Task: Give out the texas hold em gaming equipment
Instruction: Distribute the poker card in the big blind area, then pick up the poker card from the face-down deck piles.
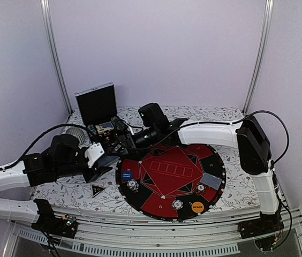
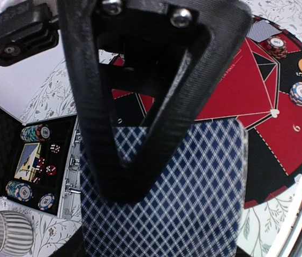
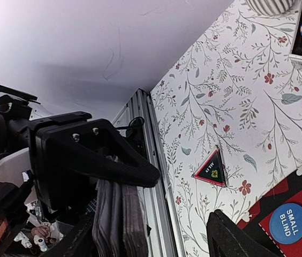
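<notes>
**Card stack held at the mat's left edge**

The left hand [image 1: 100, 160] was clamped on a stack of grey-blue-backed cards [image 2: 194, 187], held well above the tabletop [image 1: 60, 190] just beside the mat [image 1: 172, 171], presumably so that single cards could be drawn off. The triangular marker [image 1: 97, 189] lay off the mat. The blue button [image 1: 127, 174], chip stacks [image 1: 178, 204], a lone card [image 1: 211, 180] and the orange button [image 1: 197, 206] were set round its rim, apparently by seat. The right hand [image 1: 118, 140] was directed toward the stack; it was part open.
</notes>
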Controlling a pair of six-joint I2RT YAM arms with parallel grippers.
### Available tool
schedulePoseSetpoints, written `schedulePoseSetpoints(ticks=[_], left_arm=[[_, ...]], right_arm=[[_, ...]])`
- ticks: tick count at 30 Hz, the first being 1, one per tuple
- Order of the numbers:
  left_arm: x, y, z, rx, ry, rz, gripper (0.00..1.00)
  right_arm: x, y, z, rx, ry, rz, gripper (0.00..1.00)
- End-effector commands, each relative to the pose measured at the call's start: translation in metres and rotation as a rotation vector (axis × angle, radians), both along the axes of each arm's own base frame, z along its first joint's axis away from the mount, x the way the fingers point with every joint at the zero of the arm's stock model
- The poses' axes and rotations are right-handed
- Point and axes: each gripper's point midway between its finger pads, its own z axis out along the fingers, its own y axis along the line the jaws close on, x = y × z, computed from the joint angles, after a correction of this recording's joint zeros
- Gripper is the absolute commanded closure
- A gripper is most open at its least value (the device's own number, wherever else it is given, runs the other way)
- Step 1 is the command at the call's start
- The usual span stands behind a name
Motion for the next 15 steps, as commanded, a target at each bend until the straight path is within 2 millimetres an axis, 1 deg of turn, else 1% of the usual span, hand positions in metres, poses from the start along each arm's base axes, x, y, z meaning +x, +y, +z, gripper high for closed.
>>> schedulePoseSetpoints(ticks=[1, 4, 9, 15], left_arm=[[0.008, 0.001, 0.011, -0.017, -0.036, 0.028, 0.47], [0.008, 0.001, 0.011, -0.016, -0.037, 0.031, 0.47], [0.008, 0.002, 0.012, -0.017, -0.04, 0.034, 0.47], [0.008, 0.003, 0.012, -0.016, -0.043, 0.036, 0.47]], right_arm=[[0.004, 0.0, -0.007, -0.057, -0.025, -0.032, 0.32], [0.009, -0.006, -0.007, -0.087, -0.066, -0.063, 0.32], [0.01, -0.011, 0.001, -0.098, -0.097, -0.081, 0.33], [0.009, -0.012, 0.013, -0.083, -0.11, -0.077, 0.37]])
